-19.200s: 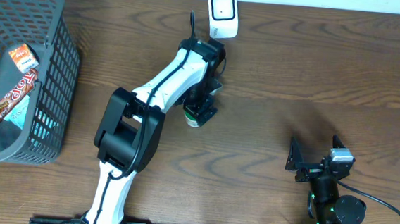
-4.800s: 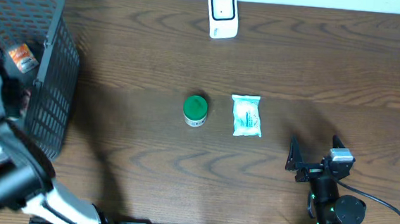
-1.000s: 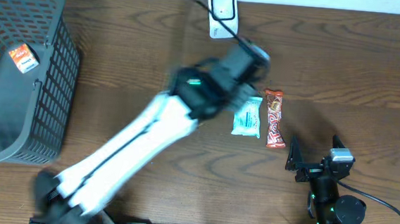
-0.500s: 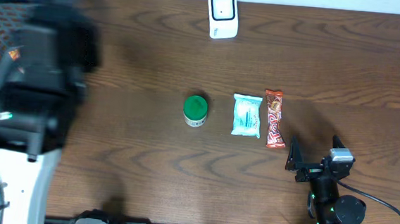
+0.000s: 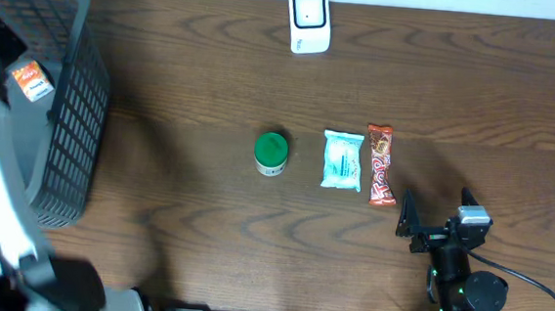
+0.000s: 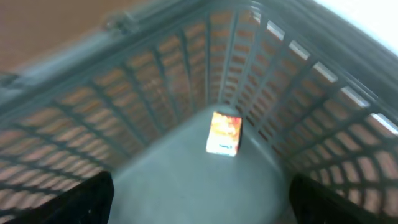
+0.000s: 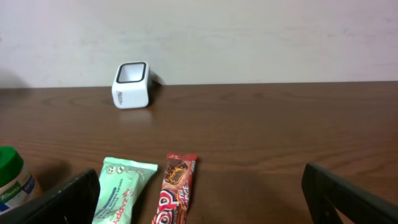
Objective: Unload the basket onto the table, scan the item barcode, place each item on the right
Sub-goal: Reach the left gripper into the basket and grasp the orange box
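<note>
A small orange and white packet lies on the floor of the grey mesh basket, alone in its far corner; from above the packet shows toward the basket's right side. My left gripper hangs open over the basket floor, a short way from the packet, with nothing between its fingers. The white barcode scanner stands at the table's far edge. My right gripper rests open near the front right, facing the scanner.
A green-lidded jar, a mint-green packet and a red candy bar lie in a row mid-table. The bar and the packet lie just ahead of my right gripper. The basket's walls are below the left gripper.
My left arm has swung from the middle of the table, by the mint packet and red bar, leftward to over the basket, and its jaws have narrowed slightly. The right arm has not moved.
</note>
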Robot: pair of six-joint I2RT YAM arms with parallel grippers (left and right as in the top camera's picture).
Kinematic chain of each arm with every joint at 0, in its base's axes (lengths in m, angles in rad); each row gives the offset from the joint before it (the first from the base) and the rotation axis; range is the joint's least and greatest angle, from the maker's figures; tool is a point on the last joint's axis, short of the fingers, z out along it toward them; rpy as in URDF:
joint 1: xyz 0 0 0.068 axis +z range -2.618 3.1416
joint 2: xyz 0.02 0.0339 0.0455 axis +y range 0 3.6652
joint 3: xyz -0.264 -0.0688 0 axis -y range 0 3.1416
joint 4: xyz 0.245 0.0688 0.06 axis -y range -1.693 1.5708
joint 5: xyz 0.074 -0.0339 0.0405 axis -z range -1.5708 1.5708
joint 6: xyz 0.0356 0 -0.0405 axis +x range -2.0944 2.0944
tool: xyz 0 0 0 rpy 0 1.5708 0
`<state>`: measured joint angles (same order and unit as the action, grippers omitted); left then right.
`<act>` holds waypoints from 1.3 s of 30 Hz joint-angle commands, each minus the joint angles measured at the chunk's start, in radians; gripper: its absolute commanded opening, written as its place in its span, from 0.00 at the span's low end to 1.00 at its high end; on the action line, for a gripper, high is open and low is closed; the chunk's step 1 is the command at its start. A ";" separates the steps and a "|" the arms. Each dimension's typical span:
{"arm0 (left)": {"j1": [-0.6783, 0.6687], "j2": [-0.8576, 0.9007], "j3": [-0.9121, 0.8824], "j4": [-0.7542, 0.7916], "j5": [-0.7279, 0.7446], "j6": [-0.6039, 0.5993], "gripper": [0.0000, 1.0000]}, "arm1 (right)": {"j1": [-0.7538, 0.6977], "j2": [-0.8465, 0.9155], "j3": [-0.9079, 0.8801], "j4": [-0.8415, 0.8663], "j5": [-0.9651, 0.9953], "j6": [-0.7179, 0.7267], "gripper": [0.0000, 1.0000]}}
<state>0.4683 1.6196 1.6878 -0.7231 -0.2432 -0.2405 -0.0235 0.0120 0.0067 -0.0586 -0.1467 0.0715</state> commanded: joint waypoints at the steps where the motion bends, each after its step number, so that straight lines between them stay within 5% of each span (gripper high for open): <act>1: 0.001 0.150 0.010 0.068 0.026 -0.062 0.91 | 0.011 -0.003 -0.001 -0.003 -0.009 0.010 0.99; 17: 0.003 0.562 0.010 0.411 0.022 -0.080 1.00 | 0.011 -0.003 -0.001 -0.003 -0.009 0.010 0.99; 36: 0.019 0.703 0.002 0.489 0.050 -0.066 0.98 | 0.011 -0.003 -0.001 -0.003 -0.009 0.010 0.99; 39: 0.019 0.719 -0.008 0.478 0.061 -0.068 0.78 | 0.011 -0.003 -0.001 -0.003 -0.009 0.010 0.99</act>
<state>0.4923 2.2910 1.6878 -0.2283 -0.2089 -0.3210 -0.0235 0.0120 0.0067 -0.0586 -0.1467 0.0711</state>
